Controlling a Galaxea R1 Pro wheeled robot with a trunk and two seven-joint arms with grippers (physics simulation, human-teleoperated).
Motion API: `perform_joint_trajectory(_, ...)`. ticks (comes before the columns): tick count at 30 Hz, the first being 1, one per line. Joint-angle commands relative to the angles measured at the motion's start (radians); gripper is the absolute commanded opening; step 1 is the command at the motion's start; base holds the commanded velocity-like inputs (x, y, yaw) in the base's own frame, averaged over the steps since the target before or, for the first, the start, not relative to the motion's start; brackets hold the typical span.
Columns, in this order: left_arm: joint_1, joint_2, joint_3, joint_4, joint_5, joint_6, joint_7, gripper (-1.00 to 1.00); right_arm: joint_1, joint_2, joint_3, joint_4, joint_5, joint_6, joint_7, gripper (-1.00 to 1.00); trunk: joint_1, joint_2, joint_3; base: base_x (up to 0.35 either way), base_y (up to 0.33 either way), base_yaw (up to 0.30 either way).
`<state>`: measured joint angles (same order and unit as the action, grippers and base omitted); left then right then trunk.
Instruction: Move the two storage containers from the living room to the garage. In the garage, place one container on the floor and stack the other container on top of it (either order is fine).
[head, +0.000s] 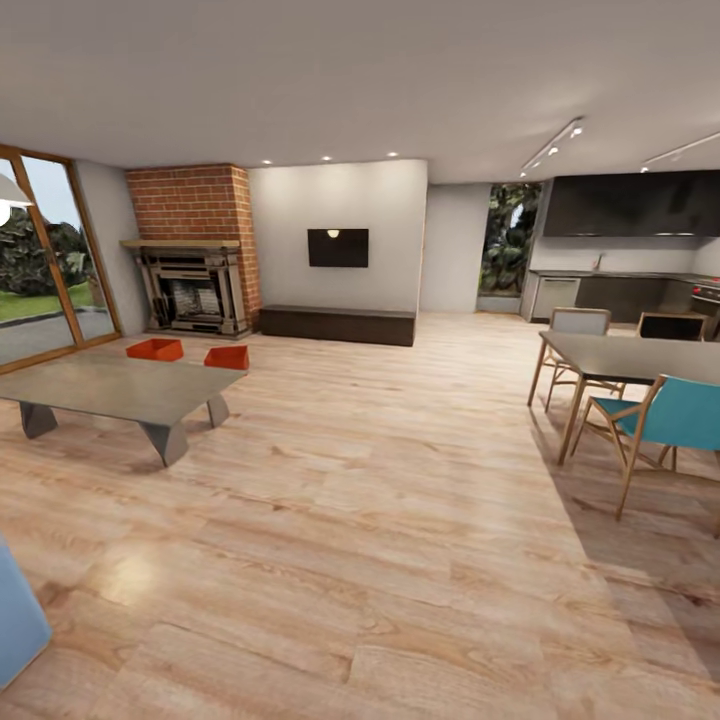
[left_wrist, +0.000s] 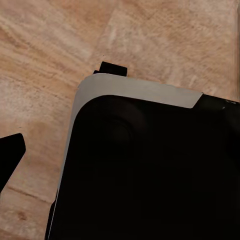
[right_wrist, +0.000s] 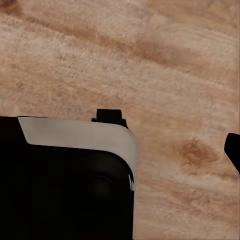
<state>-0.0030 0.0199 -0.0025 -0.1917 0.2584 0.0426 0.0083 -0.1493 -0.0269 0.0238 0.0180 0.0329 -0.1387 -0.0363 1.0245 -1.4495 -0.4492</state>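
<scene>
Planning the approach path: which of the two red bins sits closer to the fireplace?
The left storage container, nearer the glass doors; the other container sits further right, toward the dark bench.

The head camera looks forward and slightly down across the living room from standing height, facing the fireplace (head: 193, 290) wall far off; both wrist cameras face straight down, close above the wood plank floor (left_wrist: 50, 50), each partly blocked by the robot's dark base (right_wrist: 65, 190); all three views share that plank floor.

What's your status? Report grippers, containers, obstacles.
Grippers: state unreadable. Two storage containers on wood floor by fireplace. Low table stands between.
</scene>
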Motion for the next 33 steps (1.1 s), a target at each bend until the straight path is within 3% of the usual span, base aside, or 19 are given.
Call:
perform_joint_trajectory(1, 0.000, 0.000, -0.001, -0.002, 0.007, 0.004, 0.001, 1.00, -0.001, 0.000, 0.002, 0.002, 0.004, -0.004, -0.004, 1.00, 0.001, 0.000, -0.001, 0.324, 0.000, 0.000)
perform_joint_trajectory(15, 0.000, 0.002, -0.001, -0.002, 0.008, 0.001, 0.001, 1.00, -0.001, -0.012, -0.001, 0.002, 0.001, -0.006, -0.004, 1.00, 0.001, 0.000, -0.001, 0.324, 0.000, 0.000)
perform_joint_trajectory(33, 0.000, 0.001, 0.005, 0.000, 0.009, -0.009, -0.001, 1.00, -0.001, -0.004, 0.007, 0.008, 0.016, -0.014, -0.002, 1.00, 0.001, 0.000, -0.001, 0.324, 0.000, 0.000)
